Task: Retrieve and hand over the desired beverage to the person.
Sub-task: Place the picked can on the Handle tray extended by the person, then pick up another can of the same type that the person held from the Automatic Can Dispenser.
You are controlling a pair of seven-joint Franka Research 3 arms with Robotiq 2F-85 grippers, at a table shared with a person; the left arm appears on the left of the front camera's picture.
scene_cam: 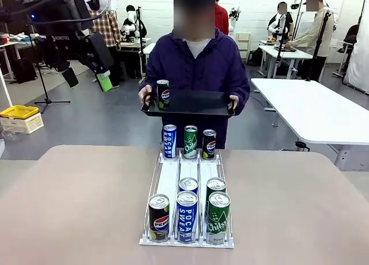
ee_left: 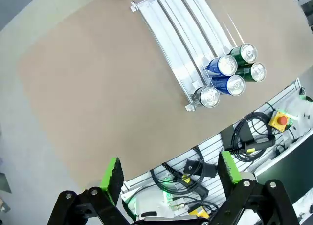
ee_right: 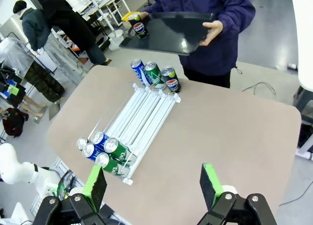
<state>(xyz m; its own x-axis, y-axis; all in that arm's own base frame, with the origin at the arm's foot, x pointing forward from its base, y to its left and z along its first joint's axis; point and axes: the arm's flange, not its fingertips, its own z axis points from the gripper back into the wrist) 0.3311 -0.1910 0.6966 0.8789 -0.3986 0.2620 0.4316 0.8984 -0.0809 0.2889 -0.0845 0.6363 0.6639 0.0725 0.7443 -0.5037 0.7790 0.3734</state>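
Front view: left arm [scene_cam: 63, 29] raised at far left. Left gripper [ee_left: 170, 171] jaws apart, nothing between. Rack [scene_cam: 169, 181] mid-table: three cans at far end, five at near end. Person [scene_cam: 196, 63] at far side holds black tray [scene_cam: 196, 101]; Pepsi can [scene_cam: 163, 94] upright on its left end. Right gripper [ee_right: 153, 182] jaws apart, empty.

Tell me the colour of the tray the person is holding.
Black, with a glossy sheen; the tray shows best in the front view.

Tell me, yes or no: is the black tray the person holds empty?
No, one Pepsi can stands upright on the tray, at its picture-left end.
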